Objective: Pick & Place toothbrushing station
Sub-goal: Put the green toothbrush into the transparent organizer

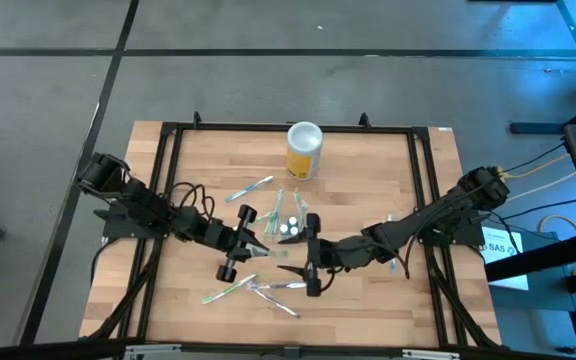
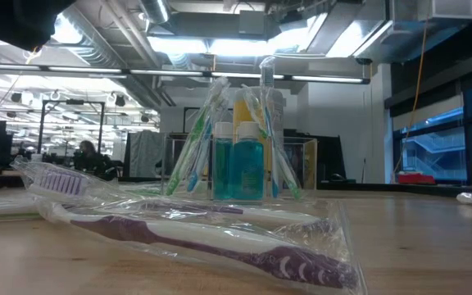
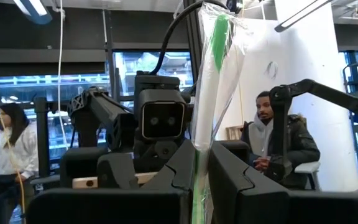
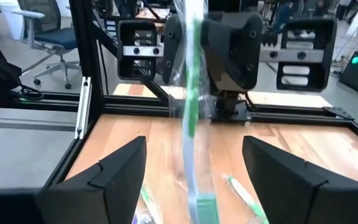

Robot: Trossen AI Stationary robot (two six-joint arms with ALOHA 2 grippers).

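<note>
The clear plastic toothbrushing station [image 1: 288,215] stands mid-table, holding teal bottles [image 2: 238,168] and wrapped brushes. Beside it, the left gripper [image 1: 253,245] pinches shut on a green toothbrush in clear wrap [image 3: 209,93]; the right gripper [image 1: 311,268] faces it with fingers spread, holding nothing. The slick wrap may slip or snag the station. Around them: wooden table [image 1: 368,300], yellow white-lidded canister [image 1: 304,150], seated person [image 3: 272,140] beyond.
</note>
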